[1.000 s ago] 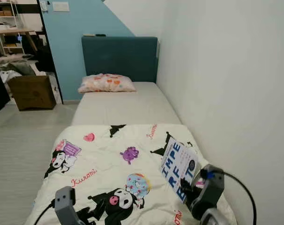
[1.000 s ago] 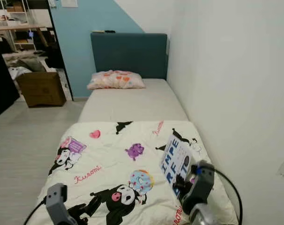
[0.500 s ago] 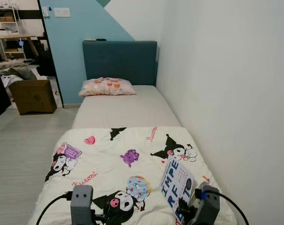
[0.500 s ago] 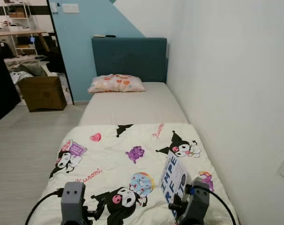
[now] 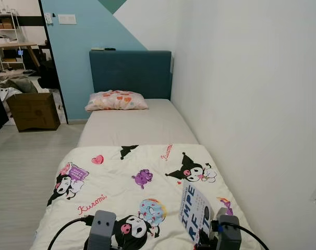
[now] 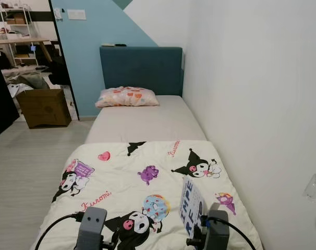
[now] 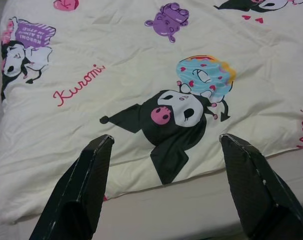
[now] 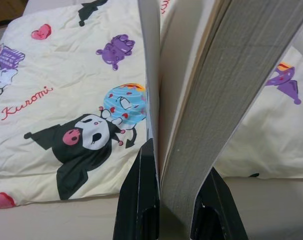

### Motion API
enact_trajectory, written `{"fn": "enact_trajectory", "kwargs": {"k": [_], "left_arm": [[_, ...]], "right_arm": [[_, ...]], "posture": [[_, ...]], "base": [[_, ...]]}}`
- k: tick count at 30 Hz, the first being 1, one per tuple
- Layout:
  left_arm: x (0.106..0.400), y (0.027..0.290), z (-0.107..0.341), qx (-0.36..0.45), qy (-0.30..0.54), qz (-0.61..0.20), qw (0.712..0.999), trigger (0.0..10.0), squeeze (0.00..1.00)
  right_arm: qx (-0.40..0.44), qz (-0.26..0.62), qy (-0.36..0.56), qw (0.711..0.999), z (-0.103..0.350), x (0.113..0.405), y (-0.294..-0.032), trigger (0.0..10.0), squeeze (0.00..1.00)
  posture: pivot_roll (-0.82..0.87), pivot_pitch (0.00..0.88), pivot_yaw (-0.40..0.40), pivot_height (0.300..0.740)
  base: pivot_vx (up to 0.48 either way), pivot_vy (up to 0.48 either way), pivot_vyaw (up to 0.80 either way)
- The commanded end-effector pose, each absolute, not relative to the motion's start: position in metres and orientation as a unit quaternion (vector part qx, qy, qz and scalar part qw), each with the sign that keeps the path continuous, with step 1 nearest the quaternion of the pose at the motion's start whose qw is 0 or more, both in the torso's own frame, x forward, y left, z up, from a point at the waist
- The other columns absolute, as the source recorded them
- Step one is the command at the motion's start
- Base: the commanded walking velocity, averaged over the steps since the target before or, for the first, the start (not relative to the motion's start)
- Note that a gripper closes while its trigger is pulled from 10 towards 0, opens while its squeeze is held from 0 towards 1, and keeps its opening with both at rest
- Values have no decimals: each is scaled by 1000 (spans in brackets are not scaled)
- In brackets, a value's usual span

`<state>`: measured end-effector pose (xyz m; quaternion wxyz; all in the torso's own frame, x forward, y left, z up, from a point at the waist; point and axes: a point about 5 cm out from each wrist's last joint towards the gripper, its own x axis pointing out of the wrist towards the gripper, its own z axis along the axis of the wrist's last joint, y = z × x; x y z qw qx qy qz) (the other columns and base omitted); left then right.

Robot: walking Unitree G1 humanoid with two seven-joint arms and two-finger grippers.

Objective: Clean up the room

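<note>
Closest to the robot, the right gripper (image 8: pixel 174 210) is clamping a book (image 5: pixel 195 212) by its lower edge, the two black fingers (image 8: pixel 139 200) pressing on either side of it. The book is standing upright on its spine, its lettering running up and away from the gripper, and its blue-lettered cover is facing toward the robot's left. It is hanging above the near right part of the bed, over a cream blanket (image 5: pixel 126 182) printed with black cartoon figures, hearts and pink script. The right wrist view is showing the grey page block (image 8: pixel 226 90) edge-on with the front cover parting slightly from the pages, a detail the head views are not giving. The left gripper (image 7: pixel 166 165) is hovering beside it over the near edge of the blanket, its fingers spread wide with nothing between them, above a black-hooded figure and a blue doughnut print. Beyond the blanket the bare grey mattress (image 5: pixel 134 125) is stretching toward a patterned pillow (image 5: pixel 116 100) lying against a teal headboard (image 5: pixel 131 73). A white wall (image 5: pixel 252 104) is running along the bed's right side. Far to the left, a cardboard box (image 5: pixel 34 110) is sitting on the pale floor (image 5: pixel 22 156) by a doorway.
</note>
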<state>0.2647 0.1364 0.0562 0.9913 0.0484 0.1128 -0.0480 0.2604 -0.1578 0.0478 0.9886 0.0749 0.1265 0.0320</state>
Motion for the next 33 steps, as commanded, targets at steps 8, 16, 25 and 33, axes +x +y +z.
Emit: {"fn": "enact_trajectory", "kwargs": {"k": [8,16,25,33], "left_arm": [[257,136,45,66,123,-44,989,10000,0],[257,136,46,65,122,-43,989,10000,0],[262,137,51,57,112,-35,991,10000,0],[261,140,54,57,108,-34,992,10000,0]], "right_arm": [[56,40,117,991,49,261,-159,10000,0],[55,40,116,991,49,261,-159,10000,0],[57,42,111,991,52,271,-157,10000,0],[62,51,112,990,51,273,-153,10000,0]], "posture": [[-14,60,-52,740],[-14,59,-53,740],[11,77,-53,740],[20,108,-48,740]], "base": [[0,0,0],[0,0,0],[0,240,0],[0,474,0]]}}
